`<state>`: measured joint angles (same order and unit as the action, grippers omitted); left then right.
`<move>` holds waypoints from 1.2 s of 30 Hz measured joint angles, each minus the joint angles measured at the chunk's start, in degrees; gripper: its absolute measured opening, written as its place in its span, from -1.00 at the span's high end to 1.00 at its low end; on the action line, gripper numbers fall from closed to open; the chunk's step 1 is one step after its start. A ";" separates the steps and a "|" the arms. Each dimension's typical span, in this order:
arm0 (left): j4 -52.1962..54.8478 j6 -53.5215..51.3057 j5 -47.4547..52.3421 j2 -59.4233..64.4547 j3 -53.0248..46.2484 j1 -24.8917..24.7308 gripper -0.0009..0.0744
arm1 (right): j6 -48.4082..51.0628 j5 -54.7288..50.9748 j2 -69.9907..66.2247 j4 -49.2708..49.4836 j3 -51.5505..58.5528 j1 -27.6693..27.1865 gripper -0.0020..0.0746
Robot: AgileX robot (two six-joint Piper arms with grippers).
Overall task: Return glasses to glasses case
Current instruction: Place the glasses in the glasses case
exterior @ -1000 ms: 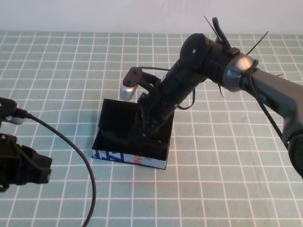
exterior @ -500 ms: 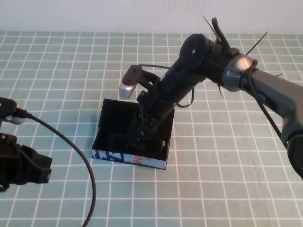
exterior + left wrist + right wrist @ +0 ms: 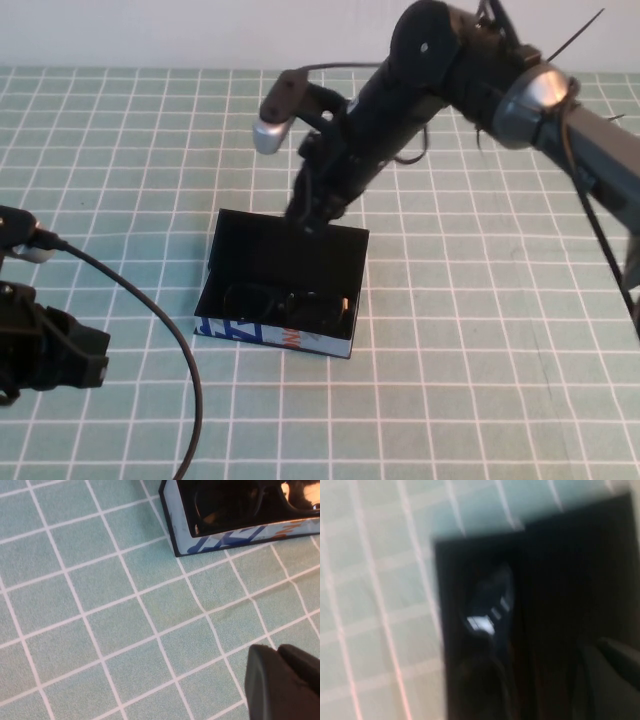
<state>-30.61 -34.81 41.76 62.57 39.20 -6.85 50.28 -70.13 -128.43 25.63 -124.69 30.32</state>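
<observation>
A counter (image 3: 120, 140) covered in pale green squares ruled by white grid lines carries a single open glasses case (image 3: 275, 338), which sits near the centre of the surface. The box rests flat on the covering, its light-blue printed side at 6 o'clock and its raised black lid at 12 o'clock. A black cable (image 3: 170, 330) trails over the counter at 8 o'clock from the case. The left wrist view shows the case's printed corner (image 3: 210, 542) meeting the grid.

The left end effector (image 3: 45, 350) hangs at 9 o'clock from the case; the right end effector (image 3: 312, 215) hangs above the lid's edge at 12 o'clock.
</observation>
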 joint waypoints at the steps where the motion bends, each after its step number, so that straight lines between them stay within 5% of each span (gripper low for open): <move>1: 0.00 0.00 0.00 0.00 0.00 0.00 0.98 | -0.88 0.00 0.84 -2.54 0.68 0.00 0.95; 16: 0.00 0.00 0.00 0.00 0.00 0.00 0.98 | -3.84 -0.12 8.60 -10.97 21.84 -0.11 0.98; 36: 0.00 0.00 0.00 0.00 0.00 0.00 0.98 | -3.84 1.82 5.17 -7.27 22.43 -0.11 0.98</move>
<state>-30.61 -34.81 41.76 62.57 39.20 -6.85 46.44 -68.32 -123.26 18.36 -102.26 30.21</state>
